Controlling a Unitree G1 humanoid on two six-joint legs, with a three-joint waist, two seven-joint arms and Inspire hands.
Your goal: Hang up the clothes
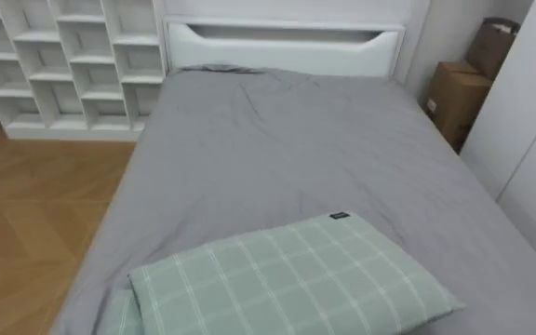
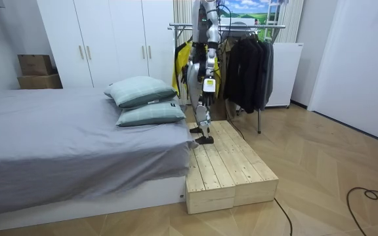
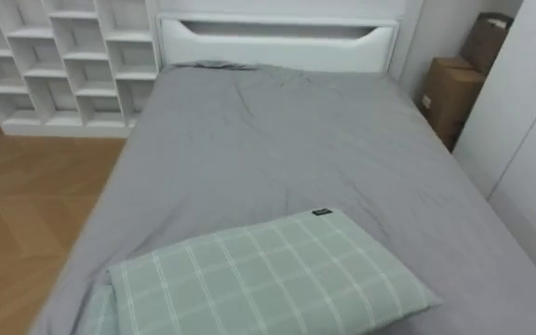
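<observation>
In the room view I stand on a wooden platform (image 2: 225, 164) at the end of the bed, facing the grey bed (image 1: 287, 149). Behind me is a clothes rack (image 2: 241, 27) with several dark garments (image 2: 249, 65) hanging on it. A yellow garment (image 2: 178, 73) hangs at the rack's end nearer the wardrobe. My left hand (image 2: 209, 86) hangs at my side, too small to read. The eye views look down the bed past a green checked pillow (image 1: 291, 279) close below me.
Two green pillows (image 2: 143, 98) lie stacked on the bed's near end. A white headboard (image 1: 282, 46) and white shelving (image 1: 63, 65) stand at the far end. Cardboard boxes (image 1: 456, 98) and white wardrobe doors (image 1: 529, 121) are on my right. A wooden floor (image 1: 26, 214) lies to my left.
</observation>
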